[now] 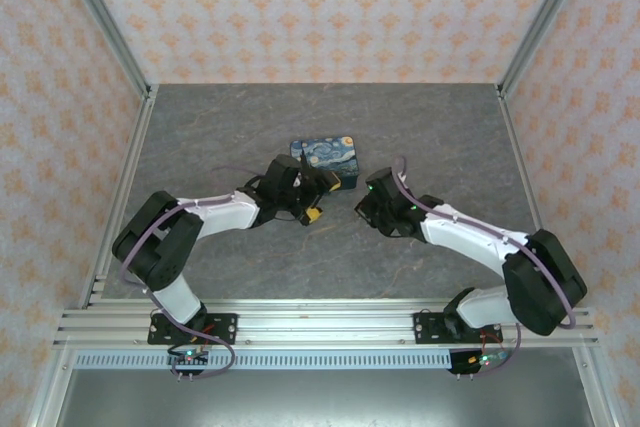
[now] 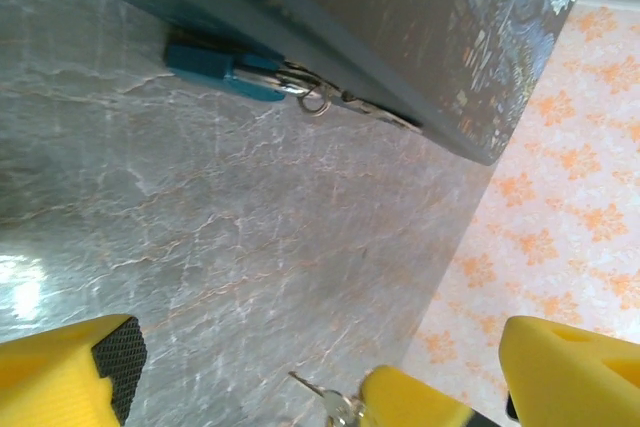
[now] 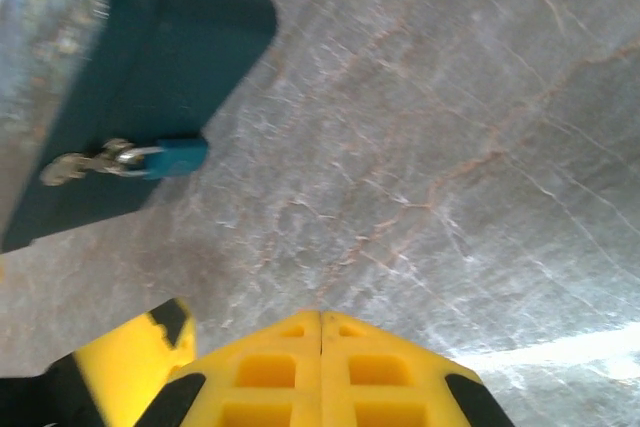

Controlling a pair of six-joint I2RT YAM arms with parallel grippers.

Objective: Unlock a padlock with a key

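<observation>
The small teal padlock point(image 2: 218, 69) point(image 3: 172, 158) hangs by its silvery shackle from a metal hasp on the side of the dark blue patterned box point(image 1: 325, 155). It lies low against the table. My left gripper point(image 1: 305, 202) point(image 2: 320, 347) is open in front of the box, its yellow fingers point(image 2: 70, 377) wide apart with nothing gripped. My right gripper point(image 1: 362, 205) point(image 3: 320, 317) is shut, its fingers pressed together. In the left wrist view its yellow tip reaches in between my left fingers, and a small silver key point(image 2: 318, 395) on a ring sticks out from it, short of the padlock.
The box point(image 2: 400, 17) point(image 3: 150, 67) stands at mid-table just beyond both grippers. Grey marbled tabletop point(image 1: 420, 127) lies all around it. Patterned walls and metal frame rails point(image 1: 135, 157) enclose the work area on three sides.
</observation>
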